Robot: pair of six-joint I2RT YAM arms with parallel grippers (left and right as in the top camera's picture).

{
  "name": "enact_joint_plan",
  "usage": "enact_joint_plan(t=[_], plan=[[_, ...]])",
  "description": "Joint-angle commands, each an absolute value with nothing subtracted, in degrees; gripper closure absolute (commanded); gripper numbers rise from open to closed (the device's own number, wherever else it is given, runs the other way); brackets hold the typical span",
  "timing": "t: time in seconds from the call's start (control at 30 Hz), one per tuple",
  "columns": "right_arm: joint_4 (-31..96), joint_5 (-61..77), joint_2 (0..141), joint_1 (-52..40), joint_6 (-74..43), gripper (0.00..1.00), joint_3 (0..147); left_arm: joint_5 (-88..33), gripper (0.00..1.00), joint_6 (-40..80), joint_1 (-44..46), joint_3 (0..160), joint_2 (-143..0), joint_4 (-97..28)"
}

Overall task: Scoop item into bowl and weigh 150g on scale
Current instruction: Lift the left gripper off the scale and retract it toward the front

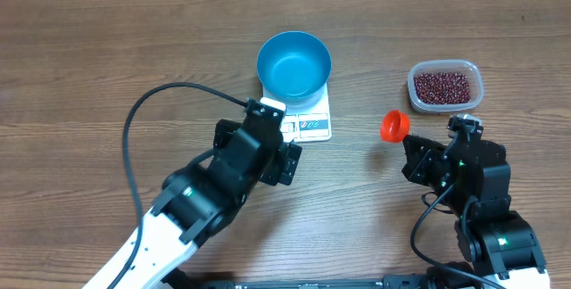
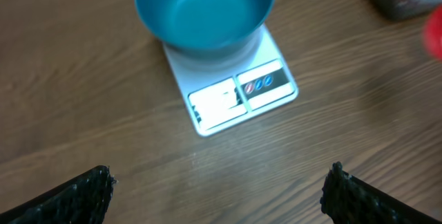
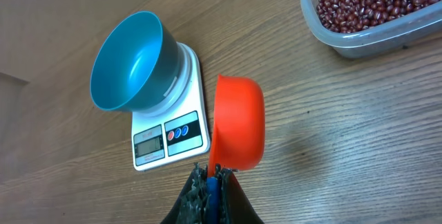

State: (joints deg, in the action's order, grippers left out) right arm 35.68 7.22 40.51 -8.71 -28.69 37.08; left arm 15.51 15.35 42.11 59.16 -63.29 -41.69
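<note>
Left jaws wide, scale [image 2: 219, 106] ahead

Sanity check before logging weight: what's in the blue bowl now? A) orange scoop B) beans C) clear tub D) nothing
D: the bowl sitting on the scale shows only its bare blue inside, while the beans lie in the clear tub.

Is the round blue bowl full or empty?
Empty. The round blue bowl is bare inside; the dark red-brown beans lie in the clear plastic tub.
</note>
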Motion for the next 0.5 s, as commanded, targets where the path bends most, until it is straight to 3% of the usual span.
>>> enact_joint_plan(t=[0.0,0.47], plan=[[35.46,7.11,40.32,-8.88,-28.42,0.96,38.72,17.63,0.0,12.84,43.94,58.46,-59.27,-41.08],[35.97,7.05,40.32,-8.88,-28.38,0.96,38.72,20.91,0.0,14.59,45.04,44.66,-57.08,-26.98]])
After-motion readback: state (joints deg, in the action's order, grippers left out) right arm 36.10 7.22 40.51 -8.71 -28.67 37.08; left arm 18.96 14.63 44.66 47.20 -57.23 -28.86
